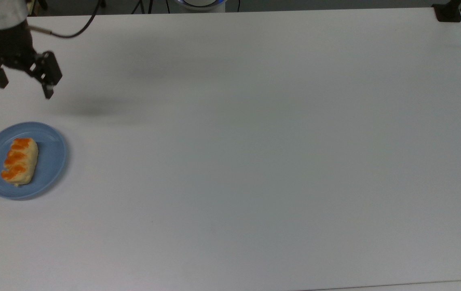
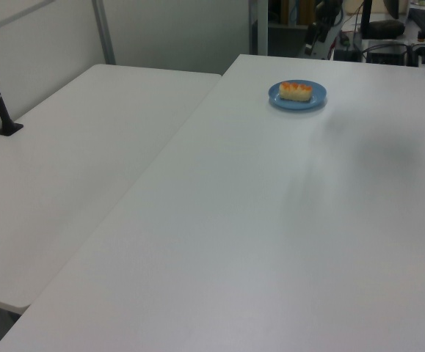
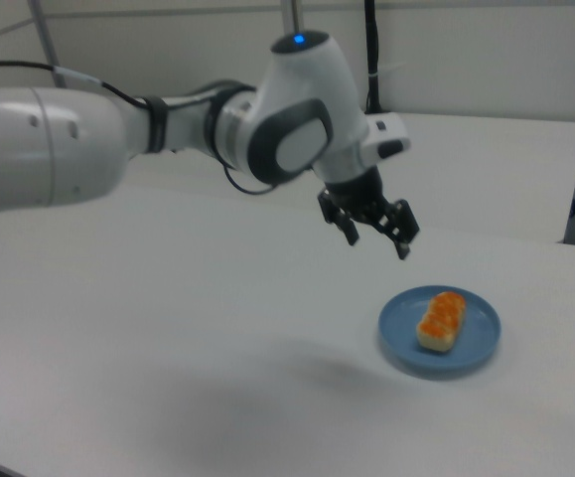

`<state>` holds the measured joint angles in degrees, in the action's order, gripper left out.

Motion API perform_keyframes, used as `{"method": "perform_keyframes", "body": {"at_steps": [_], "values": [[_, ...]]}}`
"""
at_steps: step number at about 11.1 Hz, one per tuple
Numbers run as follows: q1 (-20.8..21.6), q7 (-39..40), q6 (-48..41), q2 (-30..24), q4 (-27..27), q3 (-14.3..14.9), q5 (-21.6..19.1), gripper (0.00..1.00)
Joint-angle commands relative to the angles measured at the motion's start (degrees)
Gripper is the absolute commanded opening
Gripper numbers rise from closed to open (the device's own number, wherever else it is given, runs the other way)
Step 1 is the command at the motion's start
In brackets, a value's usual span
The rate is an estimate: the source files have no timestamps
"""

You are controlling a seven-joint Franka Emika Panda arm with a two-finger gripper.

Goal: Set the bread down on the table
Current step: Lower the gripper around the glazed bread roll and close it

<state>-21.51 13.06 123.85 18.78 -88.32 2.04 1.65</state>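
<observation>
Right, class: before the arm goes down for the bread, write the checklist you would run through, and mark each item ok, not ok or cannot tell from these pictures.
1. Gripper open, nothing held: ok.
2. Bread lying on the blue plate, untouched: ok.
3. Gripper directly above the bread: not ok; in the top view it sits above the plate's upper edge, apart from it.
4. Finger line set across the bread's narrow width: cannot tell.
5. Bare table beside the plate for setting the bread down: ok.
6. Cable behind the gripper away from the plate: ok.
</observation>
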Motion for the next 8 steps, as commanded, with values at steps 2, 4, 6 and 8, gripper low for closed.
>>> {"method": "perform_keyframes", "body": {"at_steps": [2,4,6,8], "values": [[-1.3,-1.6,18.1,9.5,1.0,0.0,2.7,1.00],[-2.7,-1.7,21.1,12.9,1.3,0.0,4.8,1.00],[-3.0,-1.7,25.8,15.9,1.1,0.0,4.9,0.99],[-3.0,-1.9,26.1,18.2,1.2,0.0,4.9,0.97]]}}
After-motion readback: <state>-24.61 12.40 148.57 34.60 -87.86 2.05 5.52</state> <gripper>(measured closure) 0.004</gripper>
